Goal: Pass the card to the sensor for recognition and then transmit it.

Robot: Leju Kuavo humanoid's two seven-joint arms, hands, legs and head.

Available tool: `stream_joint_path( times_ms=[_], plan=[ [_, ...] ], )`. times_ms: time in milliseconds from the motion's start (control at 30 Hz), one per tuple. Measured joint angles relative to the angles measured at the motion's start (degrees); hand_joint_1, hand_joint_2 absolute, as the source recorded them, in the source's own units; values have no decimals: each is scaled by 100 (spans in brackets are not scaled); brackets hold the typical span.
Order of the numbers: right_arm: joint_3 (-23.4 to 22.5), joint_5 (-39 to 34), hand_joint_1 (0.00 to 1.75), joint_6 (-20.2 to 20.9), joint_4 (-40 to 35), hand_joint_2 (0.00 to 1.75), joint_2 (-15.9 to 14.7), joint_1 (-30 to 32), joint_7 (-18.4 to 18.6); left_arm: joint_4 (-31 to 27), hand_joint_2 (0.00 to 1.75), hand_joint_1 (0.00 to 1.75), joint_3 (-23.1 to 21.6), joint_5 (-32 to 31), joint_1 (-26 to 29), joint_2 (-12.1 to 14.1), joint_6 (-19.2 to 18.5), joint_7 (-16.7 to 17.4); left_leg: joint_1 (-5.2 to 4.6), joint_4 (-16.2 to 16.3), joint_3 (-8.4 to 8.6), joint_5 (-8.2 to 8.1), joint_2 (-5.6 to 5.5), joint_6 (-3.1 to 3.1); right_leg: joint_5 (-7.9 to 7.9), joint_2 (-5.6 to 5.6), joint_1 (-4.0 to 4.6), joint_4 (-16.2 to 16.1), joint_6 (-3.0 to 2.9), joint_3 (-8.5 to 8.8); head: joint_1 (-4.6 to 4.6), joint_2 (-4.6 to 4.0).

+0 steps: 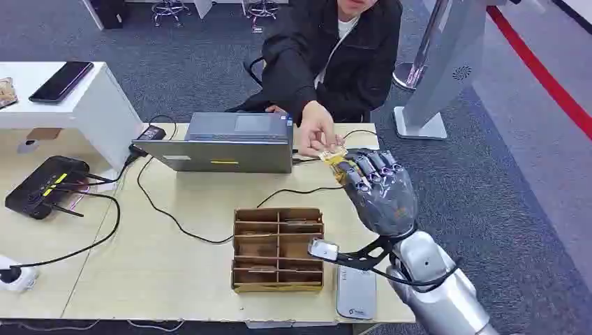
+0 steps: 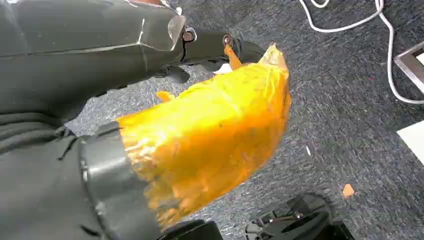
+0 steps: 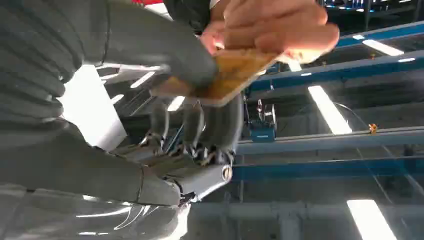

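Right hand (image 1: 378, 187): raised, pinching card (image 1: 334, 155); person's hand (image 1: 315, 130) also grips card. Left hand (image 2: 150, 100): grip cannot be told. Tray (image 1: 278, 249) on surface (image 1: 174, 258): contents cannot be told.

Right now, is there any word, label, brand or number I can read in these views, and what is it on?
None can be read.
Card, held between the right hand and a person's hand: print too blurred.
Flat grey device at the table's near edge: small mark, too small.
Laptop: yellow sticker, no legible text.
Router: lights, no legible text.
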Motion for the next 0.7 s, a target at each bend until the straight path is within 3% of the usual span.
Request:
stream_joint_path(
  times_ms=[700],
  plan=[
    [135,-396,175,-31,37,175,-46,-56,55,0,0,0,-33,-46,-3,0,7,17,0,0,0,0,0,0,0,0,0,0,0,0,0,0]
  ],
)
